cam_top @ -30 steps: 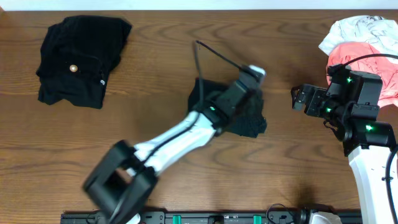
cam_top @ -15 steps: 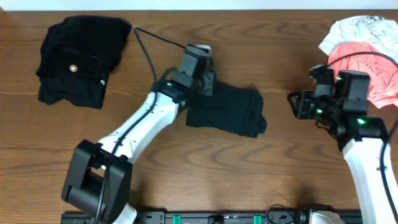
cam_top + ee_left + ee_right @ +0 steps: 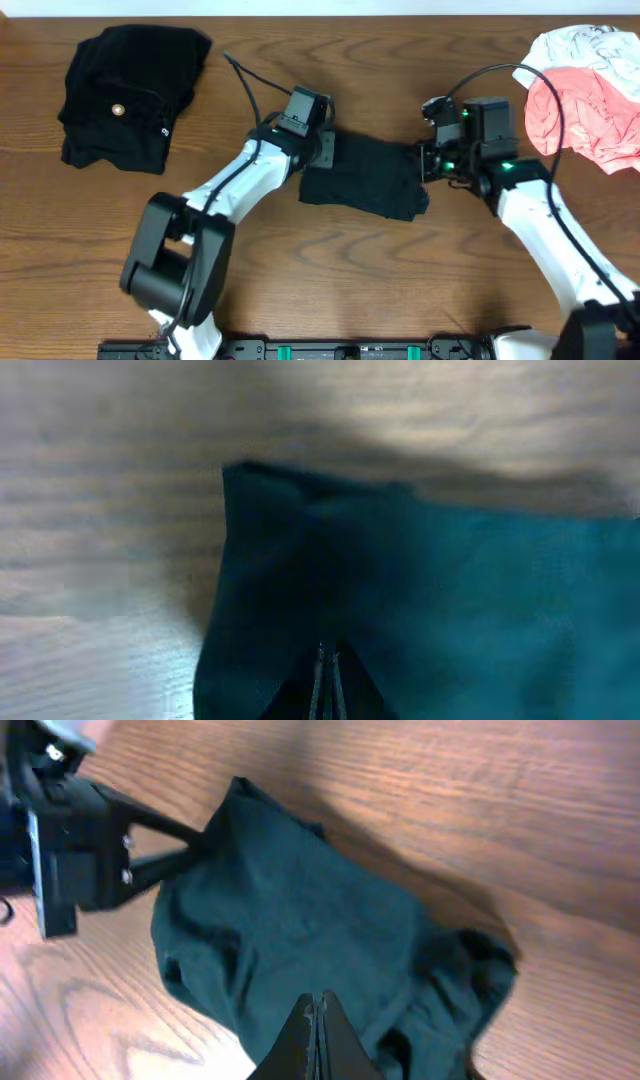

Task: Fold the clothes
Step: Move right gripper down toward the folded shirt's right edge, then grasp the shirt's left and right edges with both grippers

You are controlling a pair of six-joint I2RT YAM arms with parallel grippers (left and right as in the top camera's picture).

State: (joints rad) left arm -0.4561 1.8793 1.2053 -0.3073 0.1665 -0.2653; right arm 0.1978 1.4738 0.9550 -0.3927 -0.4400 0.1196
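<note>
A folded black shirt (image 3: 365, 180) lies flat in the middle of the table. My left gripper (image 3: 325, 150) is at the shirt's upper left edge, its jaws pressed together over the dark fabric (image 3: 420, 580), with the tips (image 3: 327, 652) a little above the cloth. At the rumpled right edge is my right gripper (image 3: 425, 160), also shut, its tips (image 3: 318, 1000) above the shirt (image 3: 290, 910). No fabric shows between either pair of jaws. The left gripper (image 3: 80, 850) shows at the far corner in the right wrist view.
A black garment pile (image 3: 130, 95) with a small pale button (image 3: 118, 110) sits at the back left. A pink garment (image 3: 590, 115) and a white one (image 3: 585, 45) lie at the back right corner. Bare wood (image 3: 400, 280) runs along the front.
The left arm swung from over the shirt to its left edge. The right arm moved left to the shirt's right edge. Both grippers have shut.
</note>
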